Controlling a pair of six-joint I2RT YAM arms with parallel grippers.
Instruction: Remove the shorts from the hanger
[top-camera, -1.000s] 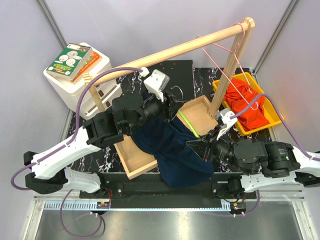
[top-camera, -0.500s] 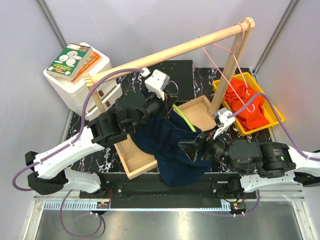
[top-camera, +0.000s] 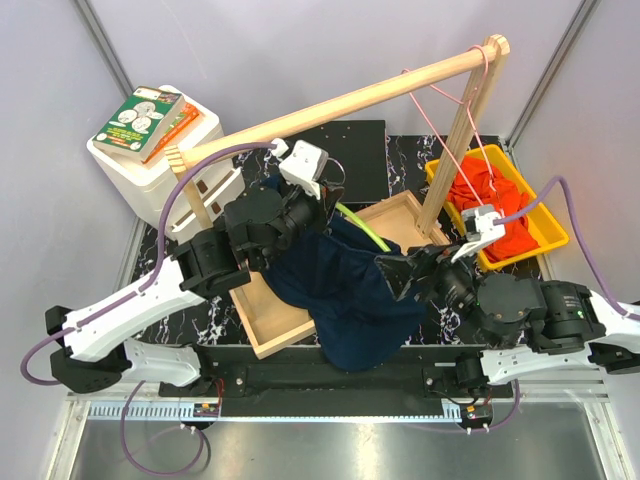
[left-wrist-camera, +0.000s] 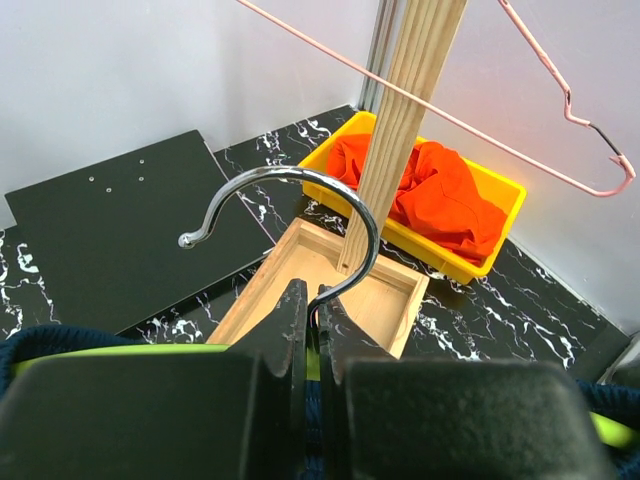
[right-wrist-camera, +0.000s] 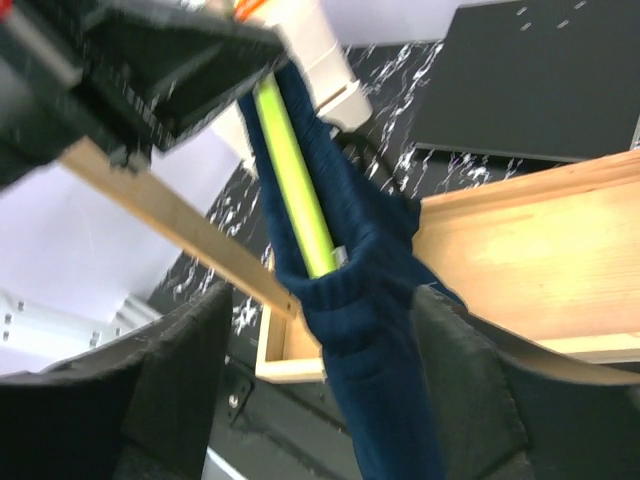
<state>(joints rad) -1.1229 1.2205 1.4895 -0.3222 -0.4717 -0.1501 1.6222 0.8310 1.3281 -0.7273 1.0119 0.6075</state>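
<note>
Navy shorts (top-camera: 345, 290) still hang on the hanger (left-wrist-camera: 300, 185) over the wooden tray (top-camera: 265, 320). The left gripper (left-wrist-camera: 312, 330) now pinches the hanger's hook tight; a second ago it was looser. The right gripper (top-camera: 395, 277) has opened wide beside the cloth and holds nothing. Orange shorts (top-camera: 490, 205) still lie in the yellow bin (top-camera: 555, 228).

Our left arm (top-camera: 130, 305) reaches forward and rightward from its base, wrist raised, and our left tool (left-wrist-camera: 312, 300) has its jaws pressed tight together. Our right arm (top-camera: 540, 315) is raised, pointing leftward, with our right tool (right-wrist-camera: 320, 330) holding its fingers (right-wrist-camera: 175, 380) spread wide apart
</note>
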